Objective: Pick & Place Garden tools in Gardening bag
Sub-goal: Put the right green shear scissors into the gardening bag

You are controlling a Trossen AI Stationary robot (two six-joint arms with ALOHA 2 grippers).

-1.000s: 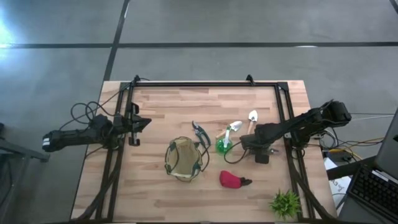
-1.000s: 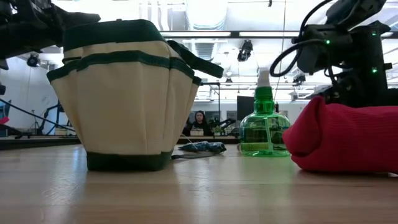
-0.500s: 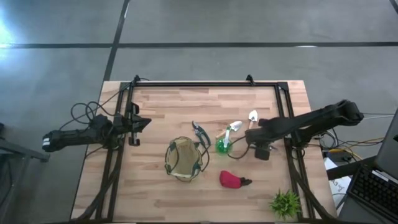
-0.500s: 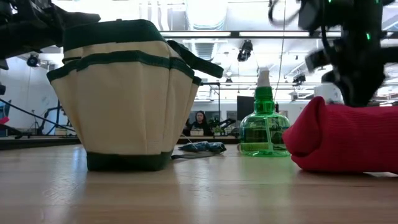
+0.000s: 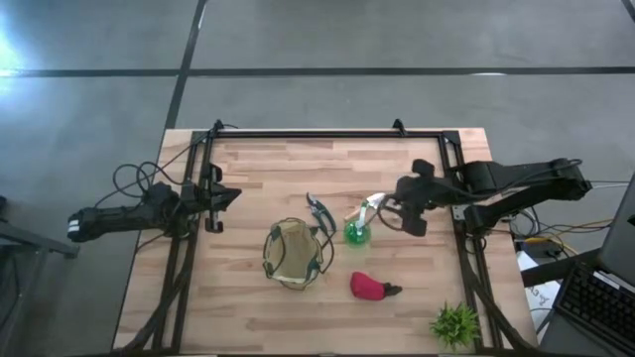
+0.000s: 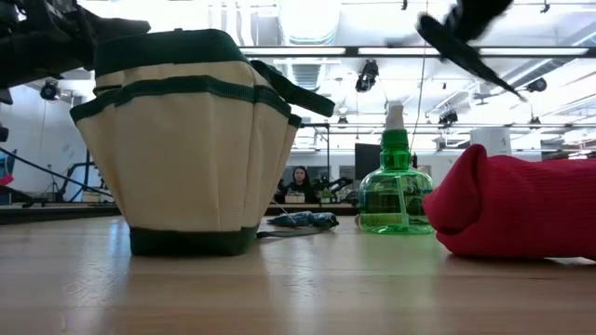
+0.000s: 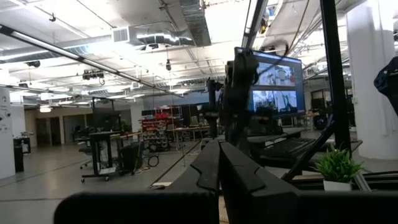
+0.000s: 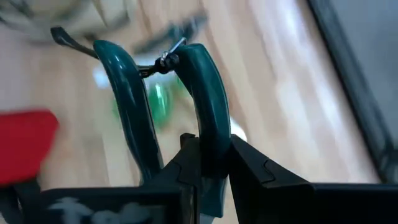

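My right gripper [image 8: 208,155] has its jaws pinched on a dark green tool [image 8: 202,93], gripping one of its two curved limbs near the lower end; the second limb runs alongside, joined to the first at the far end by a small metal catch, and the whole tool sticks out forward past my fingertips; the gripper hangs clear above the wooden table [image 5: 258,169] with the tool off the surface; just beside these jaws, toward my left arm, lies the green-and-white trowel [image 5: 372,203], and next to that stands a green spray bottle [image 5: 355,234]; a little farther the same way lie the dark shears [image 5: 318,211], near the rim of the gardening bag [image 5: 295,253]; the bag stands upright, well apart from my right jaws and roughly between my two grippers, mouth up, loop handles at its sides; I cannot tell whether anything is inside it; the red-and-black piece [image 5: 369,287] lies on the table between the bag and a small green plant [image 5: 455,322], which sits at the table's corner on my right side; my left gripper [image 5: 223,195] waits over the left edge of the table, far from the bag and tools, its jaws pressed together on nothing, pointing toward the middle of the table.
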